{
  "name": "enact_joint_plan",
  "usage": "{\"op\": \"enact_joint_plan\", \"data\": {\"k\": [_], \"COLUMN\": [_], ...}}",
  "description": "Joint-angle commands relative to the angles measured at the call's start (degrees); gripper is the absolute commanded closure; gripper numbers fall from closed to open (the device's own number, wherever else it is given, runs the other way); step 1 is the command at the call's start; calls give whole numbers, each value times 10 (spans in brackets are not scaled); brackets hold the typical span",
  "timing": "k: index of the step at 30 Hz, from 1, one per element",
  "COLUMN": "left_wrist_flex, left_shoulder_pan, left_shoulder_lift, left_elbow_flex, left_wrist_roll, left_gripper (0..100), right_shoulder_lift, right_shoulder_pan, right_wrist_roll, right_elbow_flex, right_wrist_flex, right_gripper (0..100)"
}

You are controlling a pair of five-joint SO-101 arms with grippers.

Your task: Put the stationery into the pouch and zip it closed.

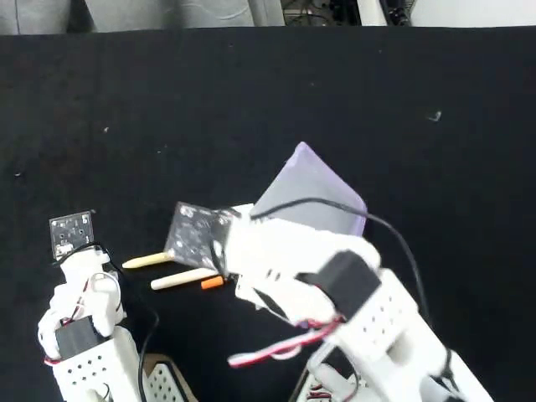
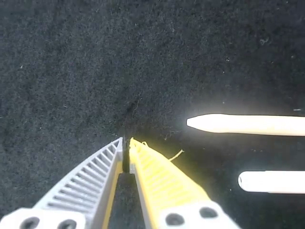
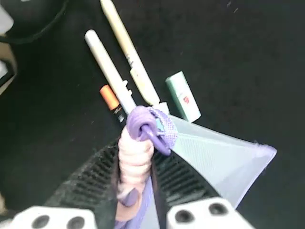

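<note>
Right gripper point(image 3: 138, 139) clenched on pouch point(image 3: 219, 152); left gripper point(image 2: 126, 143) clenched empty; wrist view reveals eraser point(image 3: 183, 96).

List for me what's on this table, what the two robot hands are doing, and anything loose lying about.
Surface: black cloth with a few pale specks.
Job's things: purple pouch, held at one end. The cream pen, white pen, orange piece and green eraser lie on the cloth beside it.
Clutter: nothing seen.
Grippers: right gripper is shut on the pouch's purple end. Left gripper is shut and empty, near the pen tips.
Cables: black cable arcs over the right arm, with red and white wires beneath.
Surroundings: grey shapes past the far edge, too unclear to name.
</note>
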Motion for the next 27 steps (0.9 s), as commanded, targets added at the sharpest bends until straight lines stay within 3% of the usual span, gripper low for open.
{"op": "enact_joint_plan", "data": {"k": [1, 7, 18, 27], "left_wrist_flex": [4, -4, -111, -257], "left_shoulder_pan": [-3, 7, 290, 324], "left_shoulder_lift": [-1, -4, -4, -4], "left_elbow_flex": [14, 14, 7, 5], "left_wrist_roll": [0, 1, -4, 0], "left_gripper": [970, 970, 970, 970], "right_shoulder_lift": [-70, -135, -188, -183], "right_shoulder_pan": [-2, -2, 11, 85], "right_wrist_roll": [20, 35, 39, 79], "right_elbow_flex": [62, 133, 165, 229], "right_wrist_flex": [-69, -89, -91, -169], "right_gripper": [987, 987, 987, 987]}}
